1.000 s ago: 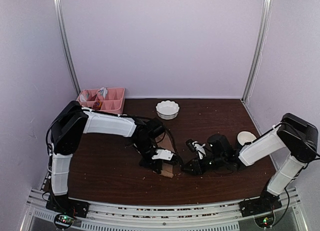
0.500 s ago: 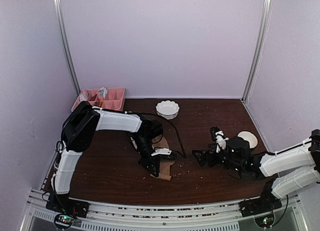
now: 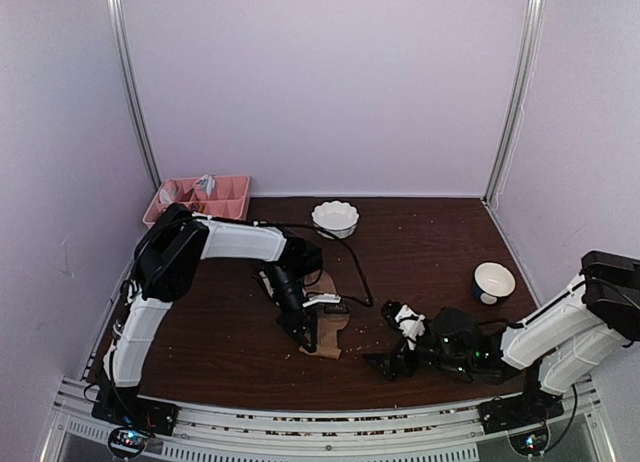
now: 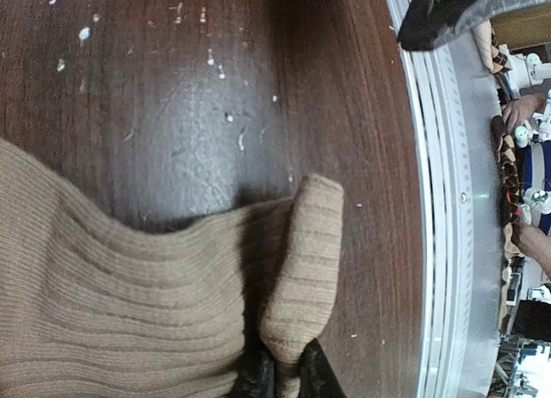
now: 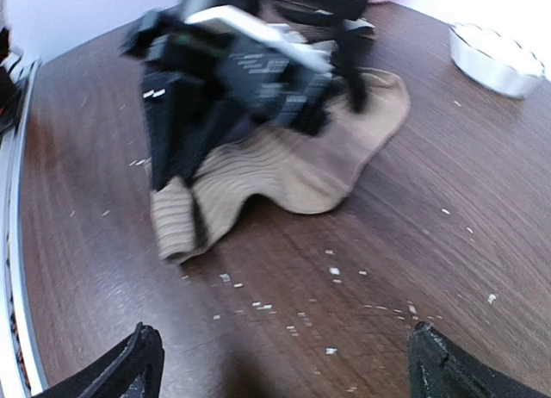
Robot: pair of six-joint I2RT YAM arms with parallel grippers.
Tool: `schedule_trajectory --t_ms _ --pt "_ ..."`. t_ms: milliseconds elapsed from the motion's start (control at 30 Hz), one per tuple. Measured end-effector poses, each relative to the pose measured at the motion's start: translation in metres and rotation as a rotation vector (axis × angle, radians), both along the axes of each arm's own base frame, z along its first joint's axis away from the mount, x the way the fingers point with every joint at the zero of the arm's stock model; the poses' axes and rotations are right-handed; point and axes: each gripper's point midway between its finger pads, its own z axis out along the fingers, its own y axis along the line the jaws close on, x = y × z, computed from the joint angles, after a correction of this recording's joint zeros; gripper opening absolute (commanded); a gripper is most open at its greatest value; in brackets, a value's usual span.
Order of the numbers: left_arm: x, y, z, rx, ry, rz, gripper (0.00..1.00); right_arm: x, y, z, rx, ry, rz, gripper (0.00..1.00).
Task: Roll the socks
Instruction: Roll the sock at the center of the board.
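A dark wooden table is seen from above, with an aluminium rail along its near edge. The left arm is stretched across the table towards its middle. The right arm is held low over the near right part.

A pink tray with compartments is set at the far left corner. What lies in it cannot be made out.

One tan ribbed sock is laid flat on the table near the middle, in front of the left arm's end. Its near end is folded up and over into a short flap. A second sock cannot be found in any view.

A white scalloped bowl is placed at the far middle, well apart from the sock. A second white bowl is placed near the right edge.

The left gripper is closed on the sock. In the left wrist view the base of the flap is pinched between the two dark fingertips.

The right gripper is held just to the right of the sock, near it but apart from it. Its jaws are spread wide with nothing between them. In its own view only the tips of its fingers are seen, over bare wood.

Pale crumbs are scattered on the table around the sock.
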Motion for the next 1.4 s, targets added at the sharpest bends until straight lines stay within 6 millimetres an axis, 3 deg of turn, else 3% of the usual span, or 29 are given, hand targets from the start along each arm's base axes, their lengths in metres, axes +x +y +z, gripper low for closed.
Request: schedule_trajectory --t_ms 133,233,433,600,833,1100,1233,1400 --pt "0.001 0.000 0.000 0.017 0.041 0.024 0.11 -0.020 0.019 -0.002 -0.073 -0.093 0.119 0.83" --pt "0.001 0.000 -0.001 0.021 0.060 0.035 0.12 -0.027 0.044 0.000 -0.126 -0.155 0.202 0.74" --pt "0.001 0.000 -0.001 0.024 0.067 0.039 0.12 -0.021 0.091 0.012 -0.182 -0.263 0.308 0.59" --pt "0.000 0.000 -0.001 0.026 0.073 0.039 0.12 -0.019 0.119 0.000 -0.255 -0.288 0.395 0.49" --pt "0.000 0.000 0.000 0.025 0.074 0.032 0.12 -0.021 0.119 -0.029 -0.350 -0.260 0.463 0.36" --pt "0.000 0.001 -0.001 0.022 0.066 0.020 0.15 -0.011 0.117 -0.033 -0.370 -0.252 0.451 0.26" --pt "-0.001 0.002 0.000 0.018 0.070 0.015 0.27 -0.008 0.116 -0.034 -0.368 -0.245 0.450 0.22" --pt "-0.007 0.006 0.006 0.004 0.075 -0.004 0.41 -0.004 0.117 -0.037 -0.346 -0.207 0.447 0.09"
